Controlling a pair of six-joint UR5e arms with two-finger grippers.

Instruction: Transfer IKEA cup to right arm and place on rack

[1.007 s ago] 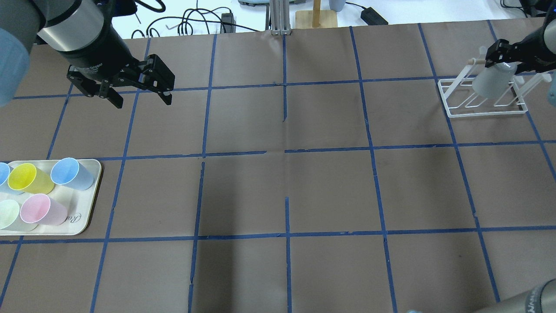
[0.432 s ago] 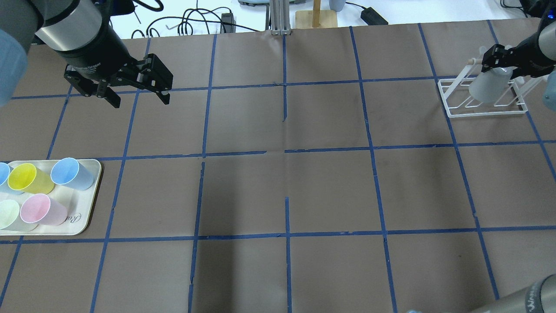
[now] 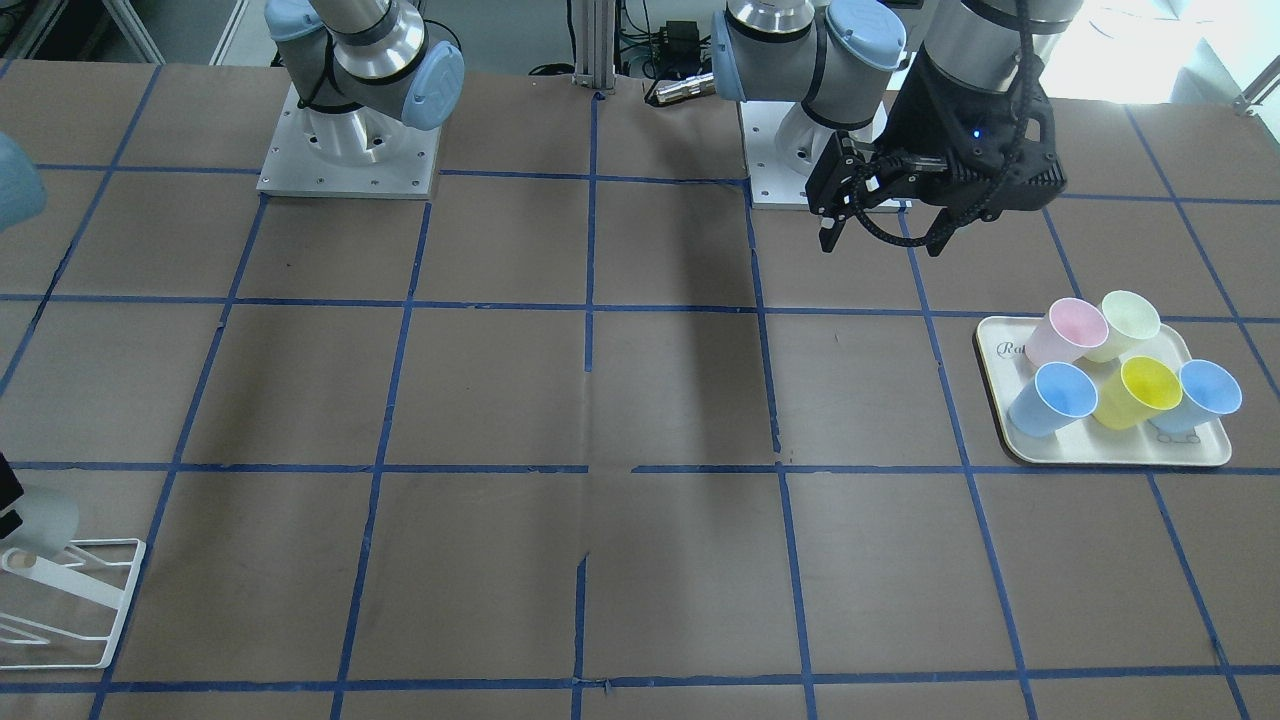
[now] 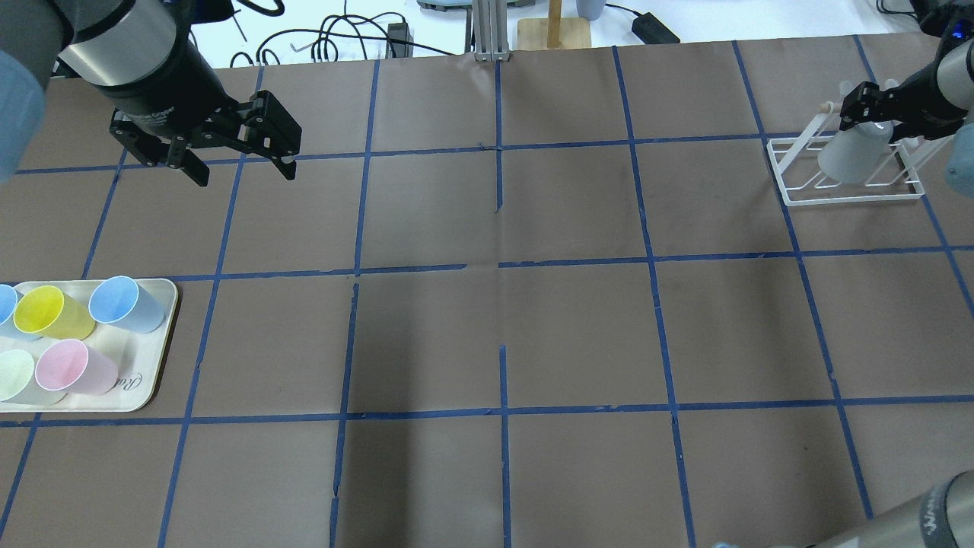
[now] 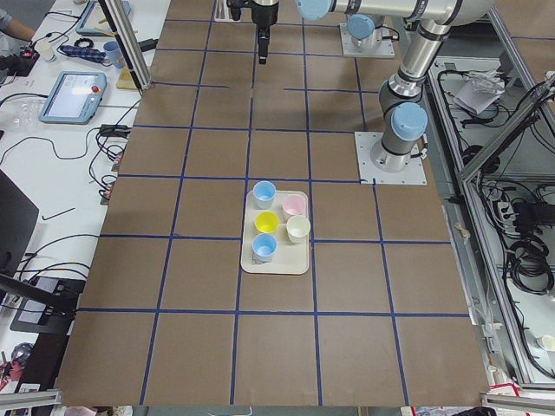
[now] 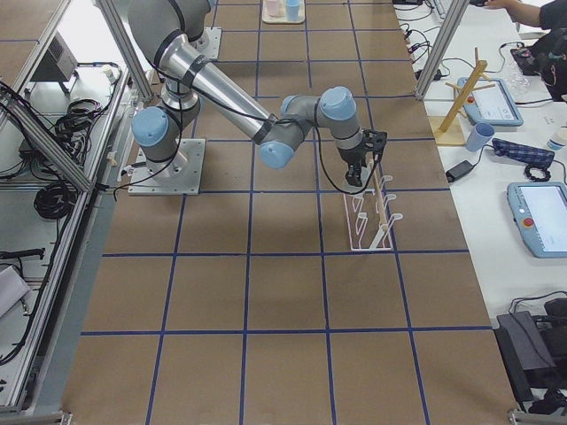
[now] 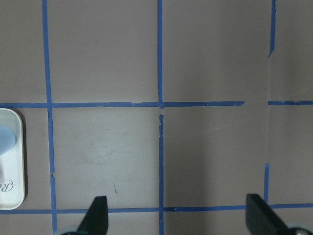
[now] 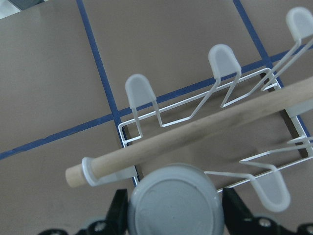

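The pale grey IKEA cup (image 4: 841,160) hangs mouth-down and tilted over the white wire rack (image 4: 845,199) at the table's far right. My right gripper (image 4: 867,122) is shut on the cup's base. In the right wrist view the cup base (image 8: 171,196) sits between the black fingers (image 8: 117,213), just below the rack's wooden rod (image 8: 195,134). The cup (image 3: 45,515) and rack (image 3: 75,600) also show at the front view's left edge. My left gripper (image 4: 243,171) is open and empty above the far left of the table; its fingertips (image 7: 98,215) frame bare table.
A cream tray (image 4: 156,380) at the near left holds several coloured cups: blue (image 4: 122,303), yellow (image 4: 49,313), pink (image 4: 72,367), pale green (image 4: 15,374). Cables and a wooden stand (image 4: 554,30) lie beyond the table's far edge.
My right gripper has moved the cup slightly left and lower, closer onto the rack. My left gripper has stayed in place, still open.
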